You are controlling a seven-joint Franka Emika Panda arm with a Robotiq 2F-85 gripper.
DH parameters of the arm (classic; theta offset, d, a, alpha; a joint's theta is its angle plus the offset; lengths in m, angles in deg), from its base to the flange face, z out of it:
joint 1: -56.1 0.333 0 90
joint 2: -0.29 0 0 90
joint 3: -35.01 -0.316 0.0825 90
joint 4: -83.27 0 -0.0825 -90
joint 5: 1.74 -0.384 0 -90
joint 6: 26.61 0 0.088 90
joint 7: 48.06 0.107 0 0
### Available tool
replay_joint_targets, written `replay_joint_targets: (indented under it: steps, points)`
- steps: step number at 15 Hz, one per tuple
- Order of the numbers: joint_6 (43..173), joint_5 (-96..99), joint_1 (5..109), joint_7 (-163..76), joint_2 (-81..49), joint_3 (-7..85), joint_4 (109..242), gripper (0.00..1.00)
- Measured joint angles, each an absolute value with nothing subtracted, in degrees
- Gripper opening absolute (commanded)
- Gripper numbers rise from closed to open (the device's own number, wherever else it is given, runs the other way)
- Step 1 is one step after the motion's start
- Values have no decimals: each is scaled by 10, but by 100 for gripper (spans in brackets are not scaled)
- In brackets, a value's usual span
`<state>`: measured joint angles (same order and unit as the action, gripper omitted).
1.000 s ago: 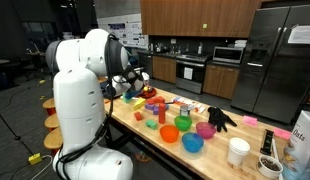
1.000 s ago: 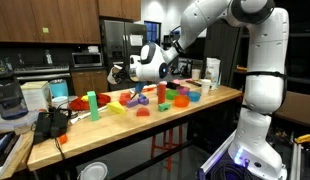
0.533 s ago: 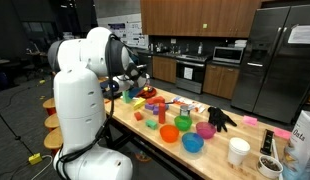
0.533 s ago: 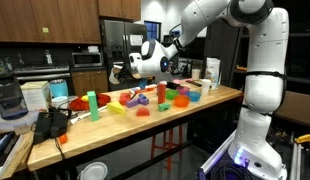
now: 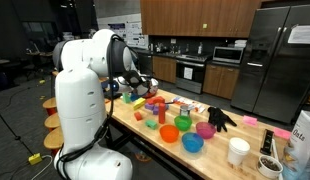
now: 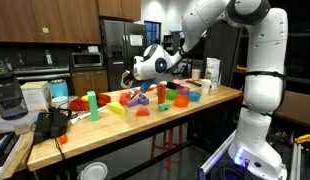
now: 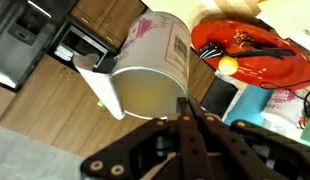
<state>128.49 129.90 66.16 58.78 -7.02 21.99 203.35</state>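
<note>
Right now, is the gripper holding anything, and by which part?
It seems so: the shut gripper pinches a white cup by its rim, seen in the wrist view; exterior views are too small to confirm.

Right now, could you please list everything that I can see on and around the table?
bowls: four; orange, green, blue, pink; table middle
glove: one, black, behind the bowls
cup: one, white, beyond the blue bowl
blocks: several, mixed colours, spread on the table
tub: one, white with pink label, ahead of the gripper
table: one, wooden
arm: one, white, at the table's end
gripper: one, black, shut, apparently pinching the tub's rim
</note>
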Motion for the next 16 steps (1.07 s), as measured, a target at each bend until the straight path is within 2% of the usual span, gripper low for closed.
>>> replay_joint_targets:
  steps: [16]
  points:
    - [1007, 716, 720, 528, -70, 187, 2068, 1]
